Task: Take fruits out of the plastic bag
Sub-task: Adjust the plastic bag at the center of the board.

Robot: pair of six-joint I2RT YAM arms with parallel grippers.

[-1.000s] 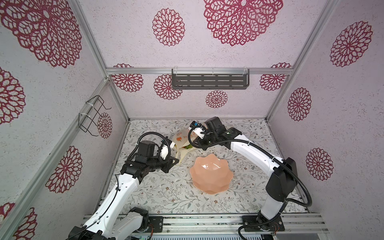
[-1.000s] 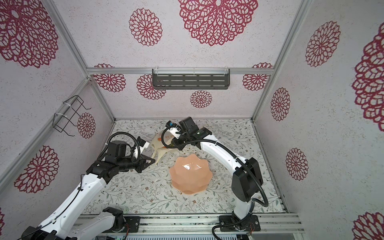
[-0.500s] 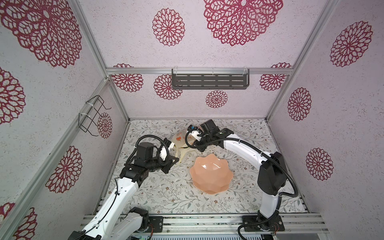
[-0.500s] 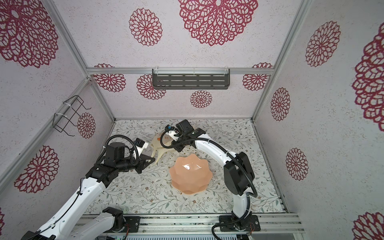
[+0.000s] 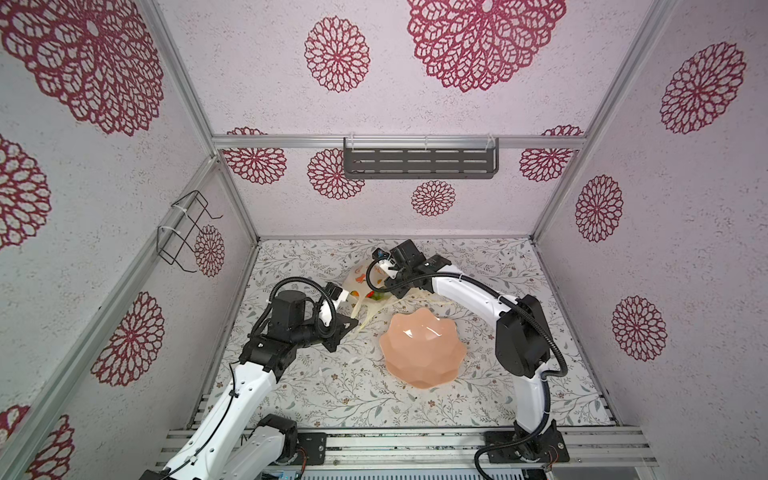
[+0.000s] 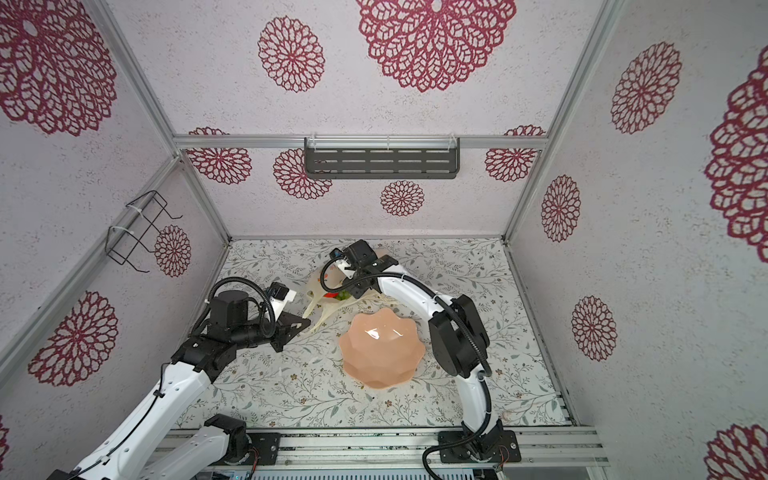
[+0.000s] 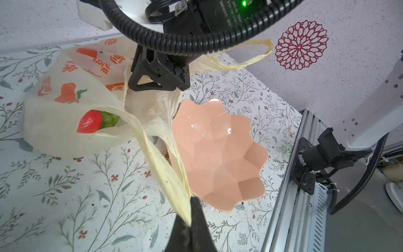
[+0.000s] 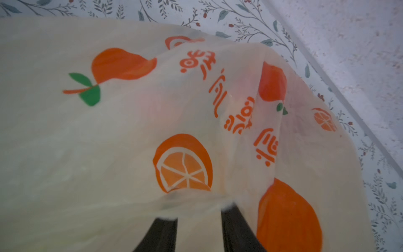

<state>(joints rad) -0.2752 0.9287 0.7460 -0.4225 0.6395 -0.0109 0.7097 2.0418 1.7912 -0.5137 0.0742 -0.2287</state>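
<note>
Still bagged, the fruits (image 7: 90, 122) sit mid-left of the left wrist view inside the bag (image 7: 54, 128) beside an empty bowl (image 7: 218, 152); left gripper (image 7: 189, 220) pinches a handle (image 7: 157, 157), right gripper (image 8: 197, 215) stands part-open against the bag's side.

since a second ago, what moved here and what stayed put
The right arm folded its elbow in toward the bowl and carried the right gripper a little further across the bag, toward the left arm's side. Its jaws stand apart against the bag. The left gripper still pinches a bag handle. The bag's mouth shifted and the left arm dipped a little; the bowl stayed put.
</note>
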